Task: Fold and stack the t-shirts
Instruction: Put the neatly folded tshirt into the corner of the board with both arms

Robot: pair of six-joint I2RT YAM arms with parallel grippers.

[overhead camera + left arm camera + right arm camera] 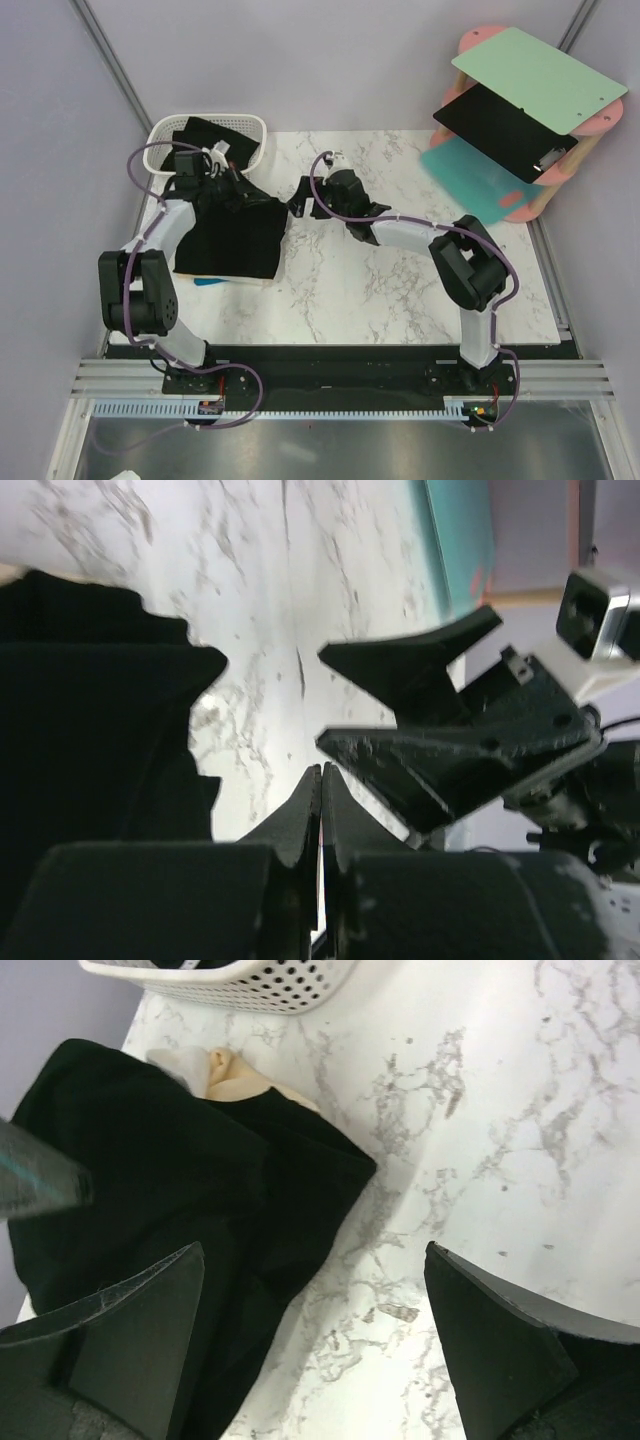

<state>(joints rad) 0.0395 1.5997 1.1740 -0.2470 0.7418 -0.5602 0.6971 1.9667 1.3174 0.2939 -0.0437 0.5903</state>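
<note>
A folded black t-shirt [232, 240] lies on the left of the marble table on top of a cream t-shirt [262, 284], of which only an edge shows. In the right wrist view the black shirt [180, 1160] fills the left and the cream one [225, 1070] peeks out at its far corner. My left gripper [248, 193] is shut and empty at the shirt's far right corner; its fingertips [322, 780] meet just right of the black shirt [90, 730]. My right gripper [297, 200] is open and empty beside that corner, over bare table [315, 1250].
A white lattice basket [165, 135] with black cloth in it stands at the back left, also seen in the right wrist view [250, 985]. A pink rack [560, 170] at the back right holds green, black and teal boards. Something blue [208, 282] pokes out under the stack.
</note>
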